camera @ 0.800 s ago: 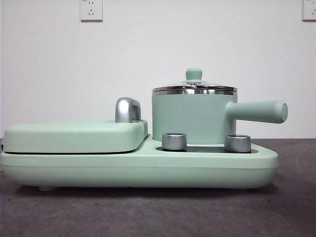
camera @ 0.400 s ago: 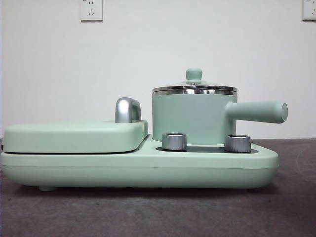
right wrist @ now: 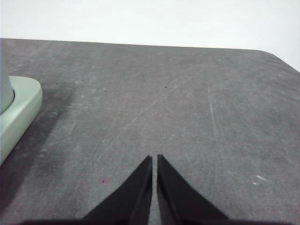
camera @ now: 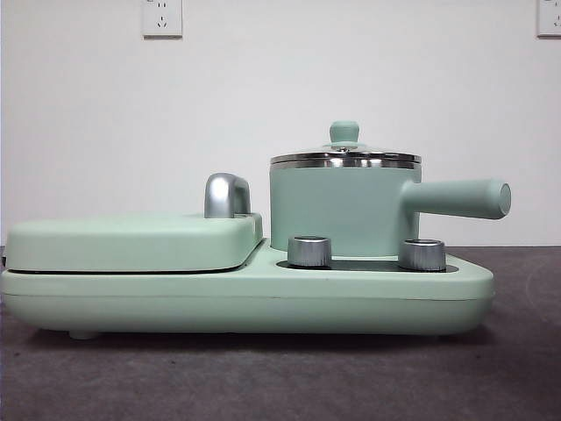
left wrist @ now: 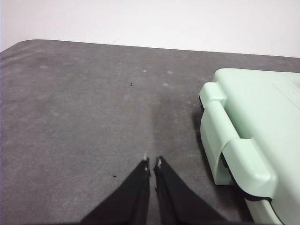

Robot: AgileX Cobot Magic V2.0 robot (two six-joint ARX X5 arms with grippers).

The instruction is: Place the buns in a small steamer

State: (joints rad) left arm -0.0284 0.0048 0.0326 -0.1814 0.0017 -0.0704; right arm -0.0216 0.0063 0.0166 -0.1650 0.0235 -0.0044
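The small steamer (camera: 344, 207), a mint-green pot with a steel rim, a straight side handle and a green-knobbed glass lid, stands closed on the right half of a mint-green cooker base (camera: 245, 303). The buns are out of view in every frame. My left gripper (left wrist: 152, 162) is shut with nothing in it, over bare grey table beside the end of the flat lidded grill section (left wrist: 253, 136). Over open table past the base's corner (right wrist: 18, 110), my right gripper (right wrist: 154, 158) is shut and holds nothing. Neither arm shows in the front view.
The flat mint-green grill section (camera: 131, 243) with a chrome hinge handle (camera: 226, 195) fills the base's left half. Two steel knobs (camera: 309, 251) (camera: 422, 254) sit in front of the pot. Grey table surface (right wrist: 187, 108) stretches around the appliance, with a white wall behind.
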